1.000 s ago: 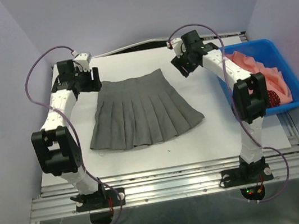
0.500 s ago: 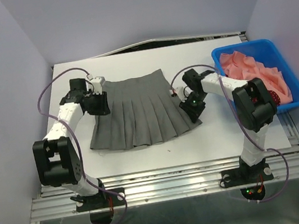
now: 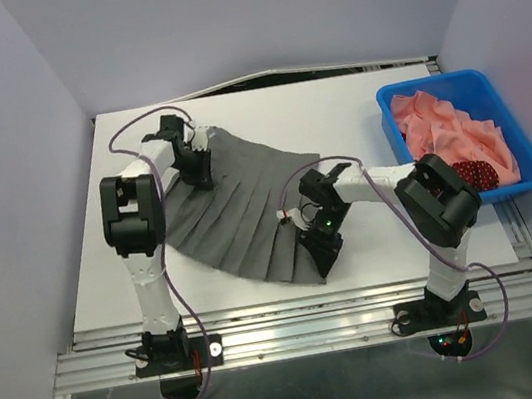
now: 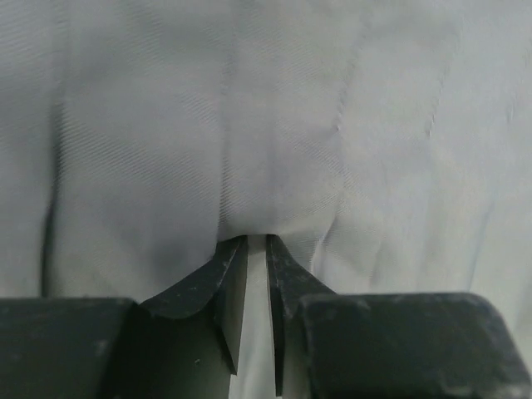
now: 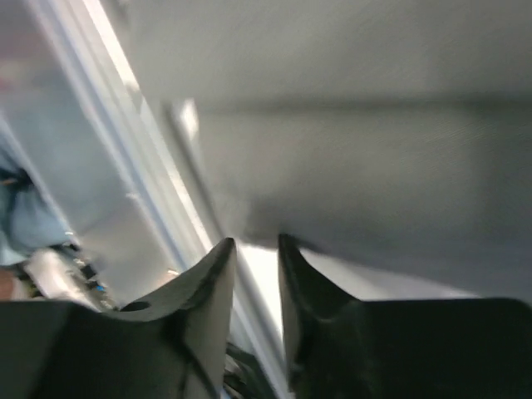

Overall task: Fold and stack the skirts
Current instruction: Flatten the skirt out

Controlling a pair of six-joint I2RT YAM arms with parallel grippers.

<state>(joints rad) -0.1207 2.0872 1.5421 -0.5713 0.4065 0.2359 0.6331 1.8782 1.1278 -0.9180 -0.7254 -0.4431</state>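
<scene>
The dark grey skirt [image 3: 246,203] lies slantwise on the white table, running from the back left towards the front middle. My left gripper [image 3: 203,172] is at its back left end; in the left wrist view the left gripper [image 4: 256,239] is slightly open over the grey skirt [image 4: 249,125]. My right gripper [image 3: 317,244] is at the skirt's front right corner. In the blurred right wrist view the right gripper [image 5: 256,241] has its tips part open at the grey skirt's [image 5: 374,166] edge. The dark red dotted skirt [image 3: 476,174] lies in the bin.
A blue bin [image 3: 429,80] stands at the right edge of the table, with pink cloth [image 3: 447,125] piled in it beside the red skirt. The table's metal rail [image 3: 307,330] runs along the front, by the arm bases.
Both grippers came in from the back corners to the grey skirt. The skirt has swung from lying square to lying slantwise, its right corner pulled towards the front.
</scene>
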